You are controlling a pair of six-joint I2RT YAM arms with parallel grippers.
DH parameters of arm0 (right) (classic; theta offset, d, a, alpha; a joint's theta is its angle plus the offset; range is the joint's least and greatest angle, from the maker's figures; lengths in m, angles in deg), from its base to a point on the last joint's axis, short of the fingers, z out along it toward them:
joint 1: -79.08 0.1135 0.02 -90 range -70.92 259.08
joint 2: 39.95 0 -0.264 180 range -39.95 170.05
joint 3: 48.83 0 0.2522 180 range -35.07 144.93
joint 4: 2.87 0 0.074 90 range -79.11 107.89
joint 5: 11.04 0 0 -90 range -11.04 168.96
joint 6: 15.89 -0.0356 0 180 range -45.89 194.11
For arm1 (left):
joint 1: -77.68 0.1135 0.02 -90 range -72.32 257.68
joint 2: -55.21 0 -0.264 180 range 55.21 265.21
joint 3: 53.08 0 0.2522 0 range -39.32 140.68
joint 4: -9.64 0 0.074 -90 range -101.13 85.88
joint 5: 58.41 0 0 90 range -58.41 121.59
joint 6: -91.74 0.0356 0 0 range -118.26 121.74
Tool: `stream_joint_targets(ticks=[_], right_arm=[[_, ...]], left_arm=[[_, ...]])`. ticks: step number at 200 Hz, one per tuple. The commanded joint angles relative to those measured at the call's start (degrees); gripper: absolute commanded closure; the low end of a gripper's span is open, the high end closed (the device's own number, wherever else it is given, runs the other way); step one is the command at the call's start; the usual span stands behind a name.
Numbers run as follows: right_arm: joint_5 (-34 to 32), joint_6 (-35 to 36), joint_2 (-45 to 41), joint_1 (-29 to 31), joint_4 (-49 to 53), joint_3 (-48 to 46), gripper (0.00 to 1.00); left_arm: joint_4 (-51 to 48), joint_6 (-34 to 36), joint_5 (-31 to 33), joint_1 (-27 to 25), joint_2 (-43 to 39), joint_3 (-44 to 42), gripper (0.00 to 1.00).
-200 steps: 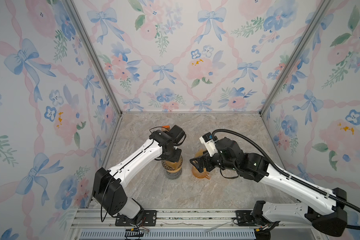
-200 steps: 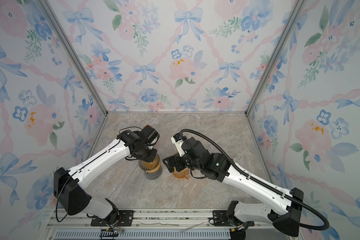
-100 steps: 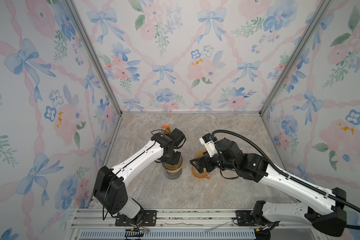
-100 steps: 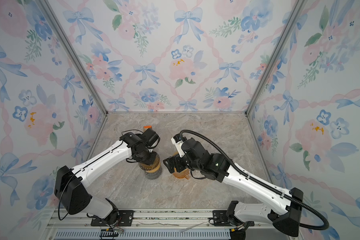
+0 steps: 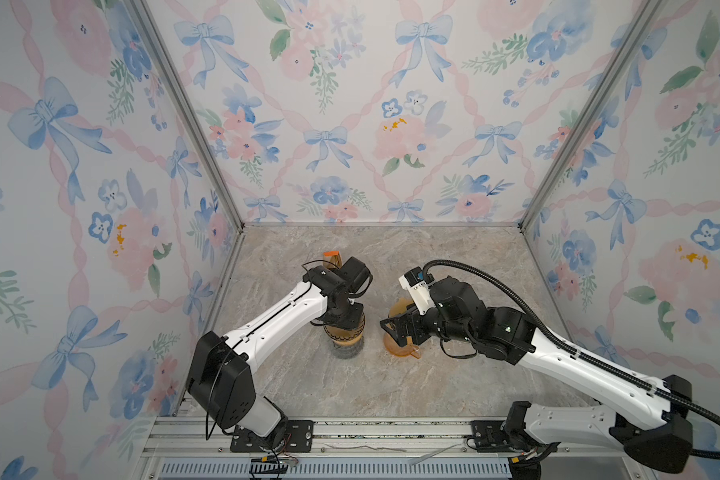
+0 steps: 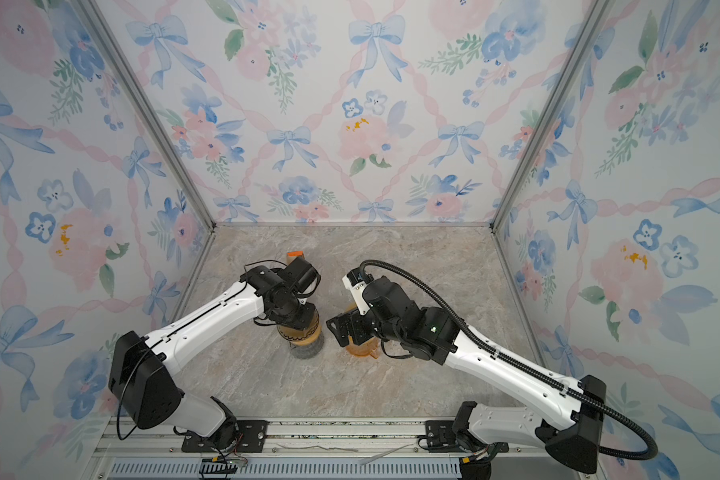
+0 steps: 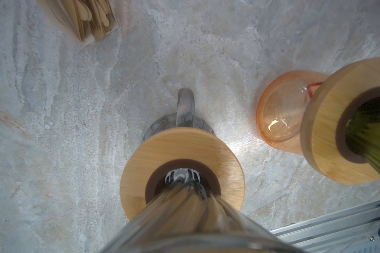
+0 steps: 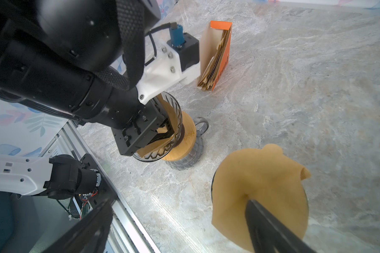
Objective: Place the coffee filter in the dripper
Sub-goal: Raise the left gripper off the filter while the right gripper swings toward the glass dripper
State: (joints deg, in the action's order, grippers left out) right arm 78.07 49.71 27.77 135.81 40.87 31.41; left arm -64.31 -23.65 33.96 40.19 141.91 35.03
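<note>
— Left arm's wrist has shifted over the last second, uncovering the orange top of the filter box [image 5: 332, 254] behind it. Right arm hasn't budged.
— Where's the coffee filter [image 8: 169, 119]?
— Inside the glass dripper [image 8: 178, 122], which sits by its wooden collar [image 8: 185, 137] on the clear server [image 8: 190, 158]. Tip down, mouth up, so its long axis runs roughly upright.
— And the left gripper [image 8: 162, 134]?
— Down inside that cone, against the paper. Pinching or not, I can't tell.
— Right gripper [image 8: 179, 202]?
— Spread wide, gripping nothing. One finger hovers above a second filter [image 8: 259, 181], also tip-down, seated in the other dripper [image 7: 325, 131] over the orange carafe [image 7: 279, 114], just beside the first.
</note>
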Motion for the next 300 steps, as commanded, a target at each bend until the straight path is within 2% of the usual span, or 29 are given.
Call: stream_joint_targets(ticks=[1,127,180,216,300], right_arm=[[-0.74,-0.47,-0.53,-0.28,0.99,-0.75,0.04],[-0.72,-0.82,-0.37,-0.24,0.91,-0.98,0.04],[-0.78,-1.00,-0.56,-0.23,0.93,-1.07,0.04],[-0.52,-1.09,-0.26,-0.15,0.42,-1.06,0.03],[-0.35,-1.44,1.67,0.31,0.25,0.77,0.03]], left_arm=[[0.51,-0.77,-0.64,-0.12,0.05,-1.02,0.72],[1.74,-1.14,-0.60,-0.04,-0.29,-3.26,0.70],[1.52,-1.08,-1.09,0.01,-2.27,-1.58,0.60],[1.31,-0.97,-1.45,0.23,-4.33,-1.14,0.57],[0.51,-0.88,-2.70,0.80,-8.17,0.63,0.59]])
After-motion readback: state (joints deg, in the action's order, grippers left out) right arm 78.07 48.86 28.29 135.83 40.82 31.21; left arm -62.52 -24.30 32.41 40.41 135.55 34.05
